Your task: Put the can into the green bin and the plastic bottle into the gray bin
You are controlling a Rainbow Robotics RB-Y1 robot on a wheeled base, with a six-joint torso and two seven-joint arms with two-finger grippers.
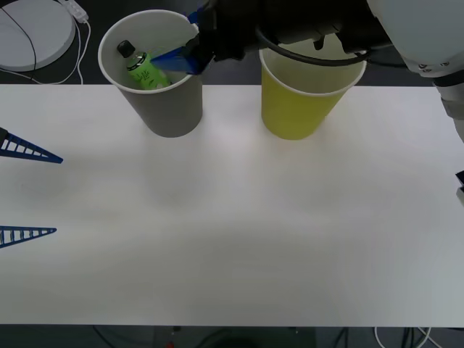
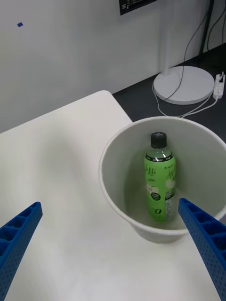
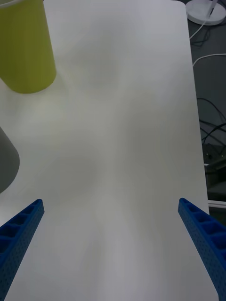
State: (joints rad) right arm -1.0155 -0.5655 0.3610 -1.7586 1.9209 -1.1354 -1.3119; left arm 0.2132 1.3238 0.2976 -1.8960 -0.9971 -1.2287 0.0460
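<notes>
Gray bin (image 1: pixel 170 109), white rim; yellow-green bin (image 1: pixel 297 109); bright green bottle (image 2: pixel 159 181), black cap; blue ribbed fingers (image 3: pixel 19 235); white table (image 1: pixel 239 225).

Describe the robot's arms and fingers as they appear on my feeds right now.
The left gripper and right gripper both carry bright blue, ribbed fingers tapering to narrow tips, with open lattice cells along their length. The right arm is black near the wrist with a black cable looped beside it, and has a glossy white shell higher up.
</notes>
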